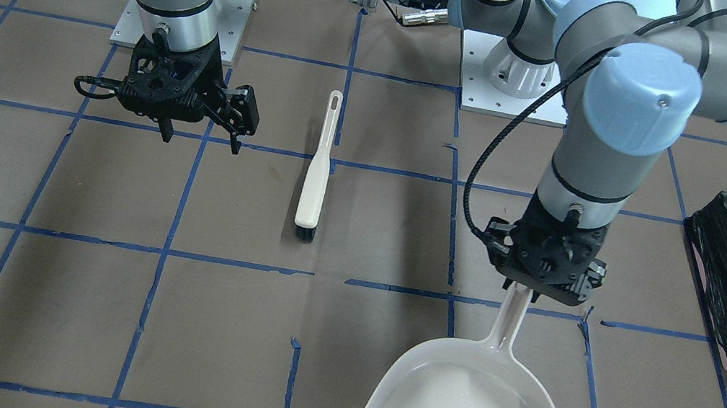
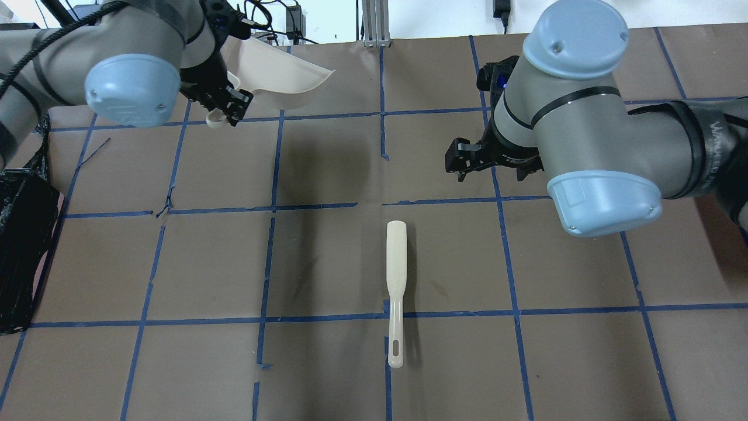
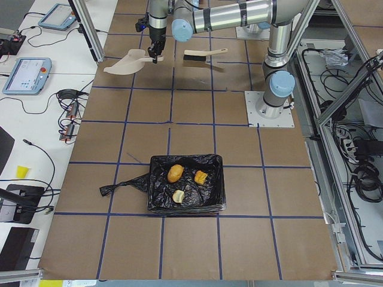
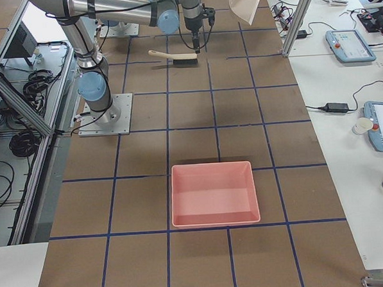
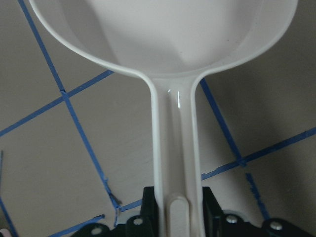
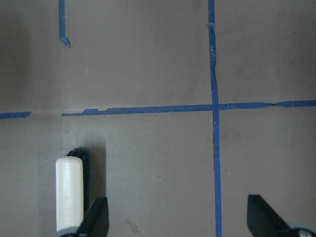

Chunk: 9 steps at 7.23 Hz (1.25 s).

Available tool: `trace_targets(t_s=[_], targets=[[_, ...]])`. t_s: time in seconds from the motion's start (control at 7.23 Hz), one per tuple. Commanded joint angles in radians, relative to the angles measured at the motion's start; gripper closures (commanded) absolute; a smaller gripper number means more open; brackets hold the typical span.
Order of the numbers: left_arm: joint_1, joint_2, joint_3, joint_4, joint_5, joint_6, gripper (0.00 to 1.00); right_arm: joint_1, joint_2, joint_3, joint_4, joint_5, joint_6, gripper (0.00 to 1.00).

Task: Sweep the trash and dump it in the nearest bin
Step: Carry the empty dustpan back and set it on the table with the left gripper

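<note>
The brown bench [image 1: 99, 308], gridded with blue tape, carries the bin [image 1: 724, 276] at its end on the robot's left, lined with a crinkled black bag. The cream dustpan [image 1: 470, 403] hangs from the left tool [image 1: 523, 293], which is clamped on its handle. The cream brush [image 1: 318, 168] lies flat mid-bench, near the right tool [image 1: 202, 138], whose jaws gape wide around nothing. Orange and pale trash pieces [image 3: 175, 173] sit inside the bin.

Table [image 1: 85, 306] surfaced in brown paper, gridded with blue tape [image 1: 109, 241]. White workbench [image 3: 48, 131] adjoins its far side, carrying teach pendants [image 3: 27, 75]. Aluminium frame posts [image 3: 85, 30] stand at the edges. Lighting even.
</note>
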Motion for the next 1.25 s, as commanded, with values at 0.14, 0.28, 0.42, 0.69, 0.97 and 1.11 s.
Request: trace_targets(t_s=[0.14,0.28,0.42,0.69,0.97,1.11], targets=[[-0.127,-0.071,-0.004,0.039,-0.12,-0.23,0.96,-0.001,-0.017,-0.035,0.039,-0.033,-0.003,0.0],[-0.157,-0.097,-0.004,0.077,-0.123,-0.236,0.96,-0.004,-0.005,-0.03,0.039,-0.04,-0.003,0.0],[-0.193,-0.11,-0.01,0.105,-0.122,-0.262,0.96,0.001,-0.003,-0.036,0.03,-0.027,-0.001,0.0],[-0.233,-0.136,-0.034,0.169,-0.122,-0.318,0.96,-0.008,-0.006,-0.036,0.034,-0.023,-0.001,0.0],[-0.253,-0.162,-0.097,0.283,-0.147,-0.389,0.96,0.002,-0.014,-0.042,0.033,-0.022,-0.003,0.0],[-0.272,-0.167,-0.111,0.321,-0.148,-0.404,0.94,0.002,-0.024,-0.043,0.034,-0.023,-0.003,0.0]])
